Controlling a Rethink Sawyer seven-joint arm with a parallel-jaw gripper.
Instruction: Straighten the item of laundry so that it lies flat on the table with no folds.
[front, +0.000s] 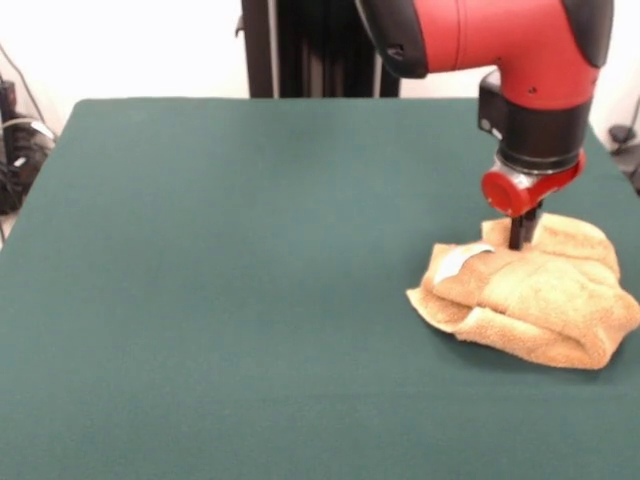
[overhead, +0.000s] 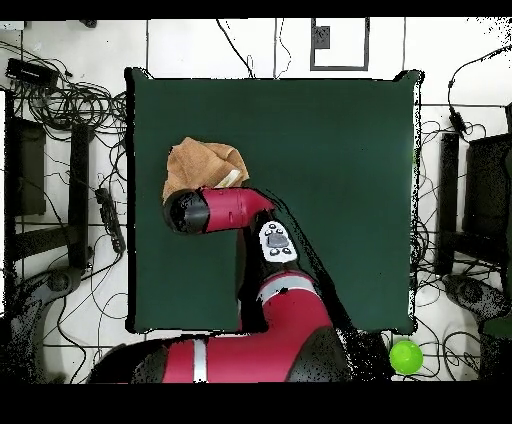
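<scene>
A golden-orange towel (front: 535, 300) lies bunched in thick folds near one edge of the dark green worktop (front: 220, 270), its white label (front: 462, 260) showing on top. The red arm's gripper (front: 522, 234) presses down into the heap; its fingers are pinched nearly shut. Best to catch one single outer layer and draw it toward the open middle

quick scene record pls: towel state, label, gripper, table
towel: golden-orange terry, bunched in overlapping folds, not flat
label: white, showing on top of a fold
gripper: down on the towel's top; nearly shut
position: towel near one side edge of the table, arm reaching over it in the overhead view
task status: straightening not yet done
</scene>
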